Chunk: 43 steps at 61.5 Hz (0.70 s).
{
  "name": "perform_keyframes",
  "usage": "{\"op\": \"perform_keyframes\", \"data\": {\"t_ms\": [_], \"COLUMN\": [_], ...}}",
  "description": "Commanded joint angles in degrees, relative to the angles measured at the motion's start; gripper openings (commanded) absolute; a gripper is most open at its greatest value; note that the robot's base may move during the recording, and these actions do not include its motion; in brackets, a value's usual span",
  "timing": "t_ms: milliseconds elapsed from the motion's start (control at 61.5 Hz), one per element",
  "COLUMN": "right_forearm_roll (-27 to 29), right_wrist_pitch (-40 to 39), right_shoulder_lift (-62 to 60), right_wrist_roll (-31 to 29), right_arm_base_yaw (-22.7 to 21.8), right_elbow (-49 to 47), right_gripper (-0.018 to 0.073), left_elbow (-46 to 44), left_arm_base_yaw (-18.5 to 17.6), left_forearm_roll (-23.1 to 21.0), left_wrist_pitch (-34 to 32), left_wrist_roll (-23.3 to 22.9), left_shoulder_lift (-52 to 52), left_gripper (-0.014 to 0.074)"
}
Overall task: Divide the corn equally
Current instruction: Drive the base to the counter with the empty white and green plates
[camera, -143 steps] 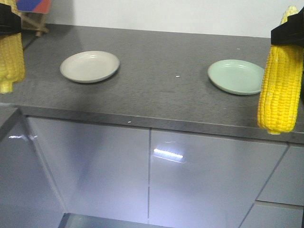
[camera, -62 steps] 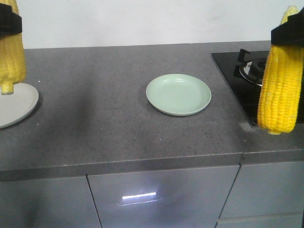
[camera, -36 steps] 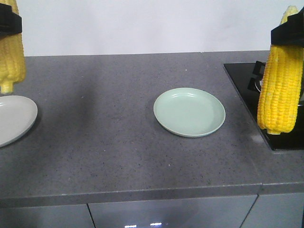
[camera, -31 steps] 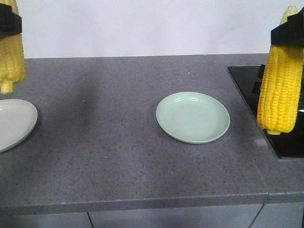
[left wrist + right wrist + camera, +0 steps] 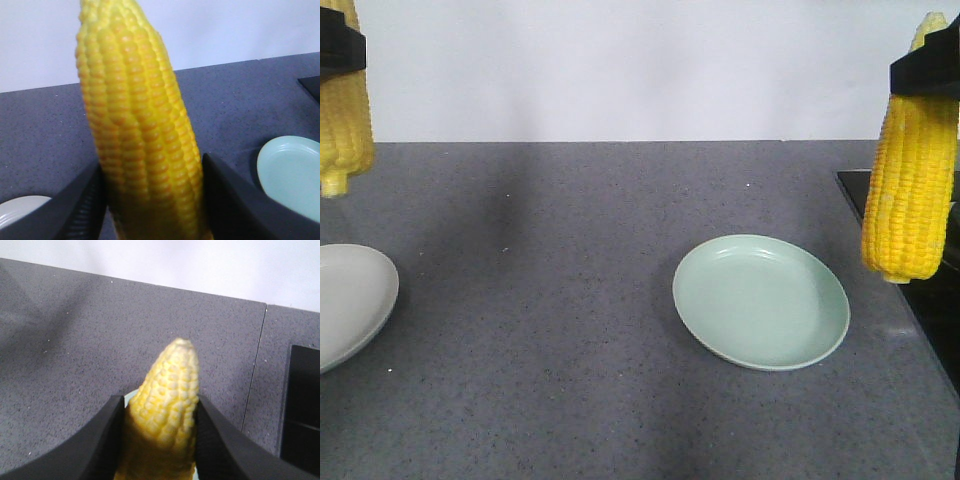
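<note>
Fingers (image 5: pixel 82 207) of the left gripper (image 5: pixel 155 210) are dark and ribbed on their inner faces. The 2 of them press against opposite sides of the left corn cob (image 5: pixel 135 125). This cob fills the middle of the left wrist view and stands upright, with its tapered end at the top of the frame. In the front view it hangs at the upper left edge with its blunt end down, in the air above the grey-white plate (image 5: pixel 350 300). That plate is cut off by the lower left edge. A dark grey speckled counter (image 5: pixel 550 320) runs across the whole frame below a white wall (image 5: pixel 620 70).

Right of centre, the pale green plate (image 5: pixel 760 300) lies flat on the counter, well apart from the grey-white one. Just beyond it, the black cooktop (image 5: pixel 940 320) shows at the right edge.

Along the right edge of the front view, the right corn cob (image 5: pixel 912 190) hangs upright with its pointed tip up. Its blunt end is off the counter and sits, in the picture, over the gap between the green plate and the cooktop. The right gripper (image 5: pixel 160 450) is clamped on this cob, with 2 dark fingers hugging its flanks at the bottom of the right wrist view. The paler tip rises between them toward the centre of that frame. A thin pale sliver at the cob's left side there may be the green plate's rim, but too little shows to be sure.
</note>
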Motion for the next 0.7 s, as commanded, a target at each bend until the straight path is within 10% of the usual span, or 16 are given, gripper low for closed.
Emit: {"op": "perform_keyframes", "data": {"t_ms": [0,683], "right_forearm_roll": [1.1,1.1], "right_wrist_pitch": [-3.1,-3.1], "right_shoulder_lift": [-1.3,-1.3], "right_wrist_roll": [-0.4,-0.4], "right_arm_base_yaw": [-0.3,-0.3], "right_elbow": [-1.3,-1.3], "right_gripper": [0.0186,0.0186], "left_elbow": [-1.7,-1.7], "left_arm_base_yaw": [0.0,0.0], "left_forearm_roll": [0.2,0.2], "left_wrist_pitch": [-4.0,-4.0], "left_wrist_roll": [-0.4,-0.4], "left_shoulder_lift": [-1.0,-1.0], "left_gripper": [0.0128,0.0128]}}
